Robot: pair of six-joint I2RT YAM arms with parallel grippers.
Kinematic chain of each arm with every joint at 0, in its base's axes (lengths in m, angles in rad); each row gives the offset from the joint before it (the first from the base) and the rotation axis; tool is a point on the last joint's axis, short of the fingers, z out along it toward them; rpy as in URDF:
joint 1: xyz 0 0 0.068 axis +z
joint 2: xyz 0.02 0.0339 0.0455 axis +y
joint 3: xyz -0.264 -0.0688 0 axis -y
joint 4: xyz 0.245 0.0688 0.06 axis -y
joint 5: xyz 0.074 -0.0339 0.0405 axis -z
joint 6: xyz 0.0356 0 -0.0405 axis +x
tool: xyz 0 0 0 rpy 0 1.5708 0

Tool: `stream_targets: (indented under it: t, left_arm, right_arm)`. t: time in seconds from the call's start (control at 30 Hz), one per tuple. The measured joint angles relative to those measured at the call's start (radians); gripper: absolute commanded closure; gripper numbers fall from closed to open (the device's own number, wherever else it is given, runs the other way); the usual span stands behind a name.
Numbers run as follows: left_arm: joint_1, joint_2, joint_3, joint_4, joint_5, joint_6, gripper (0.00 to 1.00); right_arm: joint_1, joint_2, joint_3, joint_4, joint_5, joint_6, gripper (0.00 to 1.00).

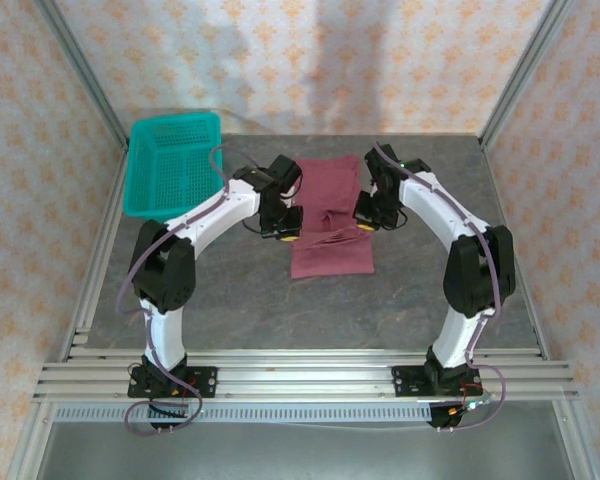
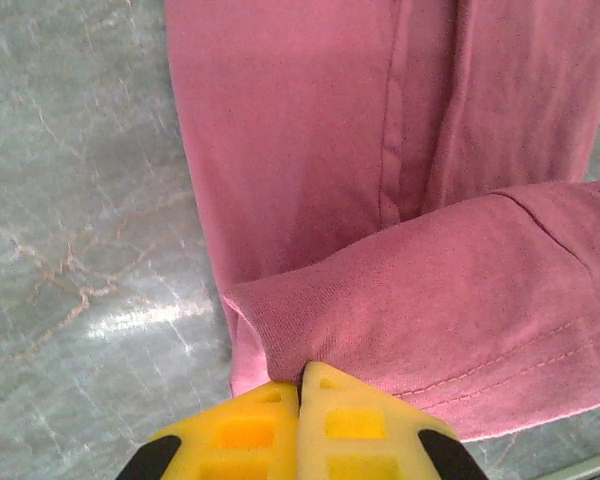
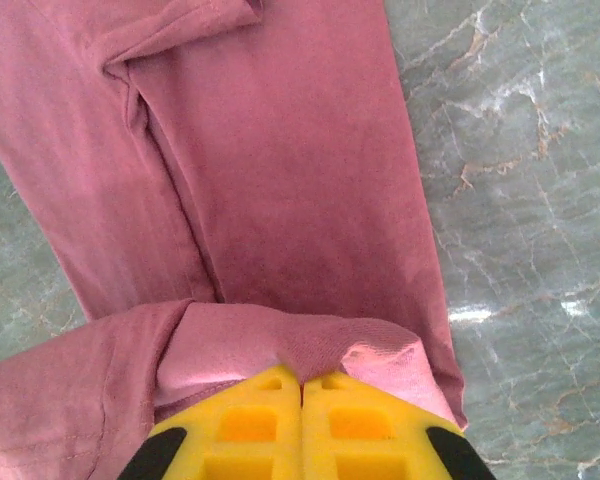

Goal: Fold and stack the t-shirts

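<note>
Maroon t-shirt (image 1: 332, 255) at mid-desk, a narrow strip with its long axis running from the far edge of the desk (image 1: 230, 290) toward the near edge. Note that the garment lies directly between the two claws. The left claw (image 1: 283, 232) sits on the strip's left side edge and the right claw (image 1: 366, 218) on its right side edge, both at about mid-length.

In the left wrist view, the left claw (image 2: 300, 372) is closed on a doubled, stitched hem of the cloth. In the right wrist view, the right claw (image 3: 301, 378) is likewise clamped on a rolled fold of fabric, with the rest of the strip stretching away ahead of the fingers.

You should judge the coming fold as travel along that long axis. Each arm is equally near its own side, so the held edge must move level and in step. The teal mesh basket (image 1: 172, 165) stands at the far left corner, well apart.
</note>
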Motion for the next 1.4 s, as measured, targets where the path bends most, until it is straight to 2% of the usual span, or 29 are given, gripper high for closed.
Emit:
stream_targets:
  t: [0.77,0.87,0.97,1.07,1.23,1.4]
  left_arm:
    - [0.072,0.238,0.225,-0.056,0.013,0.078,1.0]
    - [0.078,0.293,0.287,-0.069,0.013,0.077,0.9]
    - [0.088,0.336,0.354,-0.08,0.029,0.069,0.78]
    - [0.105,0.358,0.433,-0.083,0.055,0.04,0.67]
    - [0.146,0.35,0.51,-0.04,0.085,-0.033,0.51]
    - [0.19,0.282,0.456,-0.016,0.075,-0.073,0.43]
  right_arm:
    - [-0.05,0.254,0.179,0.002,-0.013,-0.007,1.0]
    - [-0.066,0.3,0.219,0.008,-0.034,0.009,0.94]
    - [-0.09,0.357,0.282,0.044,-0.084,0.053,0.74]
    - [-0.13,0.393,0.313,0.173,-0.173,0.15,0.58]
    - [-0.2,0.389,0.305,0.47,-0.302,0.355,0.53]
    - [-0.219,0.307,0.249,0.522,-0.33,0.369,0.51]
